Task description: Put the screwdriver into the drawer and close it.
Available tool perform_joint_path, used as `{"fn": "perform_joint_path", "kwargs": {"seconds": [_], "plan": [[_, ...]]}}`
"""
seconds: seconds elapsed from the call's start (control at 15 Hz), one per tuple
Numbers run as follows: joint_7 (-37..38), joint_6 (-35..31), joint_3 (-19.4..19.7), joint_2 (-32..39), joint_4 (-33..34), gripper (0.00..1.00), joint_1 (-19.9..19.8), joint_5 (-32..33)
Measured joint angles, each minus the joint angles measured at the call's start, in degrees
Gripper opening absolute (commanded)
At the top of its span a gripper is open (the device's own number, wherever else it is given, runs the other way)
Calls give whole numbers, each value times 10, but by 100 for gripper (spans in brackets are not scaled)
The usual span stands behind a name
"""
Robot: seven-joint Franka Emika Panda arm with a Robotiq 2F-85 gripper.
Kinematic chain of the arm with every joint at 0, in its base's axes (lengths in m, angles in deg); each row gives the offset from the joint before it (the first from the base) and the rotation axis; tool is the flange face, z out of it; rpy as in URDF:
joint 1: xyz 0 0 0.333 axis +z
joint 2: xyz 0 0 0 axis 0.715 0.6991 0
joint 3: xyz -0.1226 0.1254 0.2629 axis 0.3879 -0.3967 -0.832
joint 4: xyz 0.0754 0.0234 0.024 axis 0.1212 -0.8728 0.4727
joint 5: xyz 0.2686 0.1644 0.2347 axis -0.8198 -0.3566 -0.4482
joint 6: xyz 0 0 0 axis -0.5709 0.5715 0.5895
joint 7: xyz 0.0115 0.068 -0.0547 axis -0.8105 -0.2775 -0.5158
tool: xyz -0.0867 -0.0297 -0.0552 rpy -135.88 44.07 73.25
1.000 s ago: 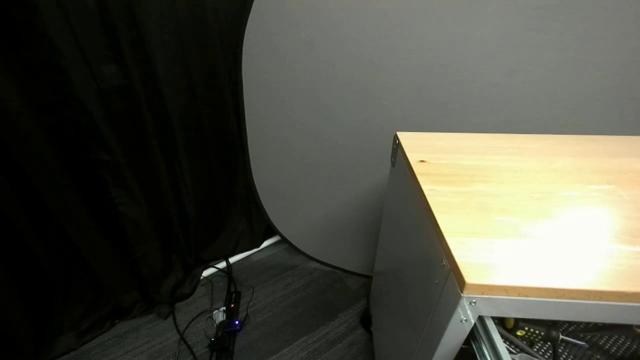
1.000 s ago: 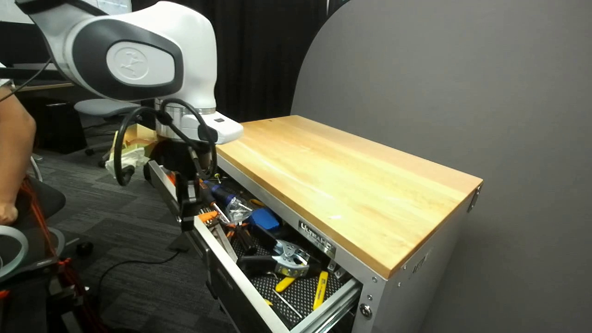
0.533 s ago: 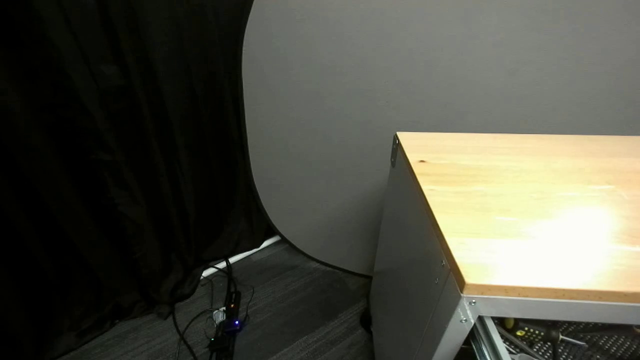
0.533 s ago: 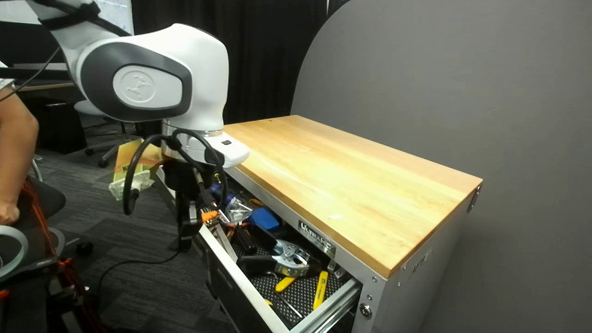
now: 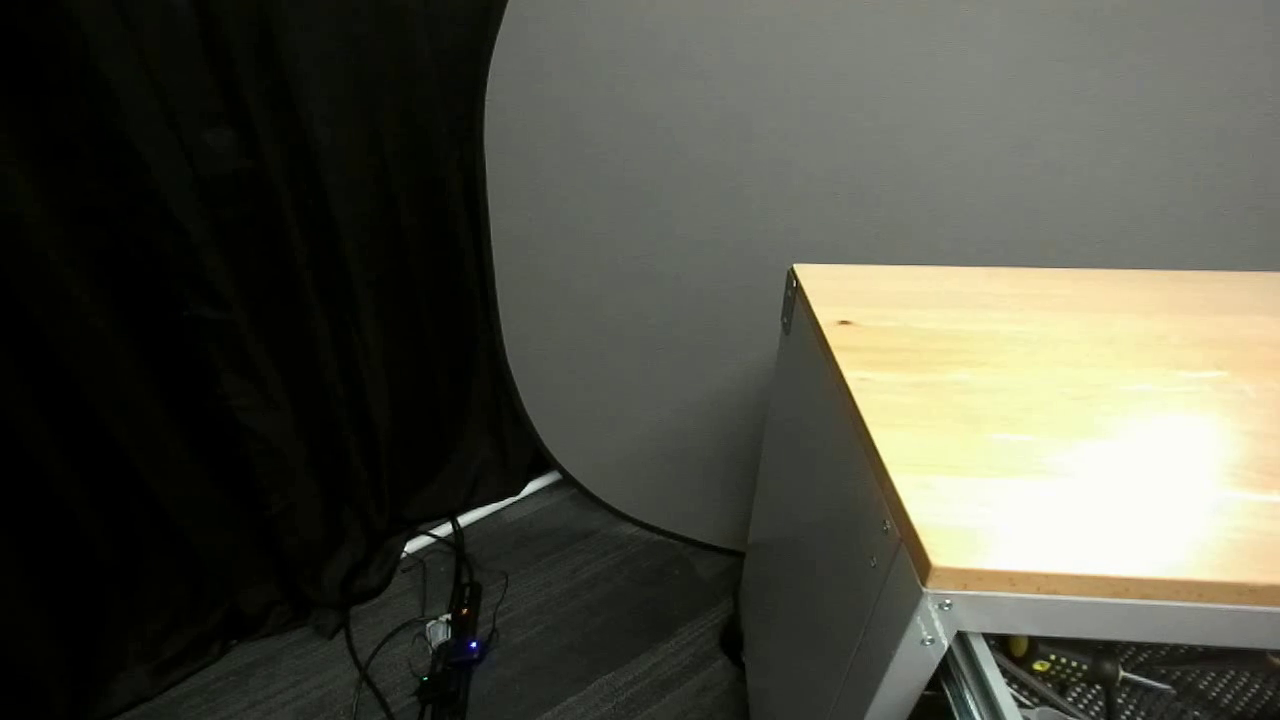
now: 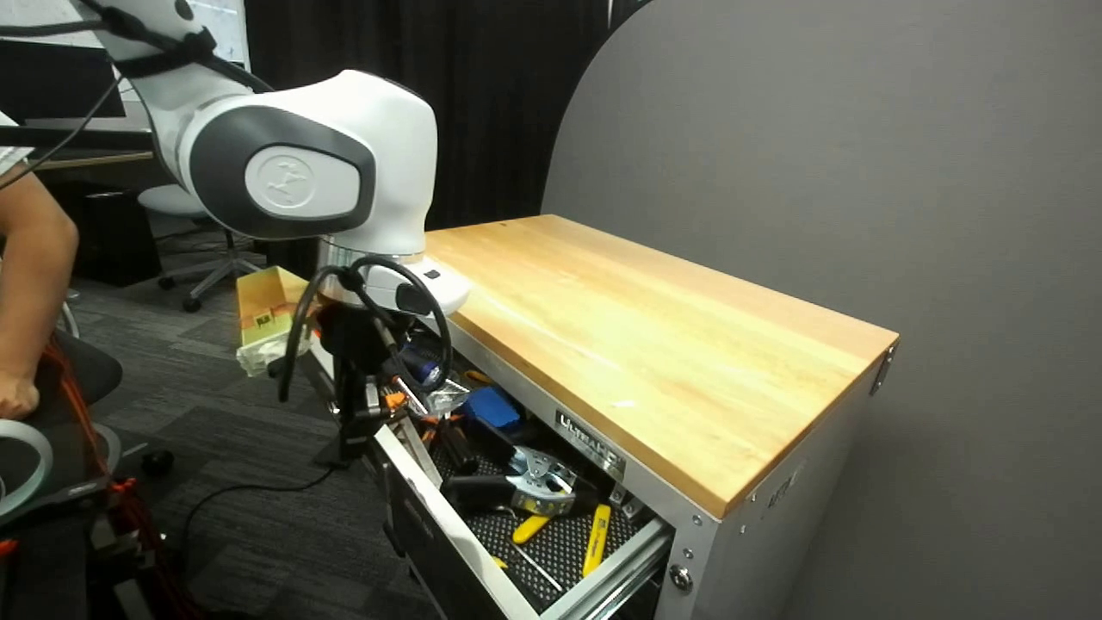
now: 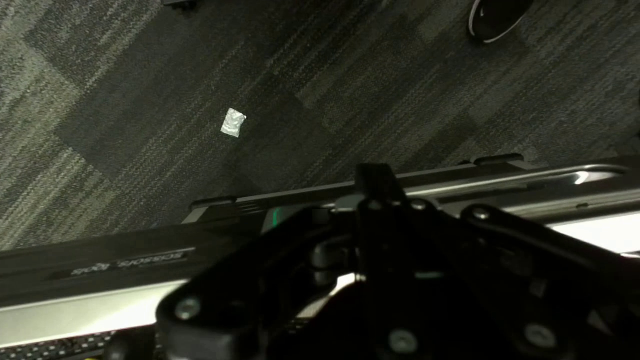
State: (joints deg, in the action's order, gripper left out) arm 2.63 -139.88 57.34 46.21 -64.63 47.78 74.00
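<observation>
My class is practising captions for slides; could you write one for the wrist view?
Black gripper by the front of the open drawer; a small shiny scrap on the carpet below.

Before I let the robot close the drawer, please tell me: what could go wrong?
The hanging cable beside the jaws might snag on the open drawer. The bulky silver-and-black tool inside could perhaps catch on the cabinet frame as the drawer closes. The jaws hang at the drawer's front, but contact is unclear, so a push might slip.
</observation>
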Motion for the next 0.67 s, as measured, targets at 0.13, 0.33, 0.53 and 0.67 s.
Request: {"fn": "perform_joint_path", "kwargs": {"seconds": [0.13,0.33,0.53,0.67], "plan": [[-7,0,-6,9,6,0,0,-5],[-18,0,-10,18,16,0,0,-8],[-27,-1,-16,27,30,0,1,-8],[-32,-1,-20,35,42,0,1,-9]]}}
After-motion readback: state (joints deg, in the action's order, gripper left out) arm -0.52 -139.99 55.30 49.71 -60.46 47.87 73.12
